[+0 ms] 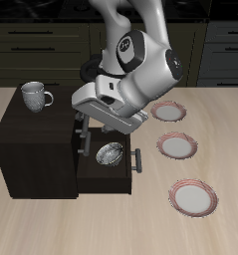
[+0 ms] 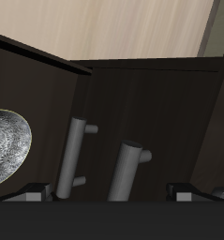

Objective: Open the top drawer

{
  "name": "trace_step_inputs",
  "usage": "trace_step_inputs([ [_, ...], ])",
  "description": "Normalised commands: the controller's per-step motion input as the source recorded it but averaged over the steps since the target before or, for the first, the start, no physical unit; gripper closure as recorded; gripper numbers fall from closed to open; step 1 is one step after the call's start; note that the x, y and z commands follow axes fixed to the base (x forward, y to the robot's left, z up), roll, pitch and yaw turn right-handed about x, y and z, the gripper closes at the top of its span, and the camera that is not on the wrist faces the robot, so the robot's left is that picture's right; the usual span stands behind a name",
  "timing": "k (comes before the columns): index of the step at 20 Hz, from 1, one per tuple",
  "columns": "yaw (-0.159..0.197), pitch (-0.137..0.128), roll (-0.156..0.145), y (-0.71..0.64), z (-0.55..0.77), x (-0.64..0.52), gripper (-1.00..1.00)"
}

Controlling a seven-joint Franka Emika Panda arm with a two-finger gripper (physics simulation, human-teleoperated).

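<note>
At the cabinet (image 1: 31, 149) front, your jaws stand wide open, empty. Centre them across the top drawer (image 2: 160, 159) bar handle (image 2: 127, 173), close firmly, pull straight outward.

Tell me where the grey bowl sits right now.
In the exterior view, the grey bowl lies inside the pulled-out drawer of the dark cabinet, just beneath the arm.

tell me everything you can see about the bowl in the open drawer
The bowl is round and shallow, grey with a speckled, metallic-looking sheen. It sits upright, mouth up, inside the pulled-out drawer of the dark cabinet. It looks empty, and only the drawer appears to touch it. The wrist view shows part of it.
</note>
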Motion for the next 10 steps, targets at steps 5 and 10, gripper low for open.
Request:
trace_step_inputs([
  [5, -0.014, 0.065, -0.008, -0.02, -0.36, -0.08, -1.00],
  [10, -0.033, 0.083, -0.087, -0.54, -0.43, -0.02, -1.00],
])
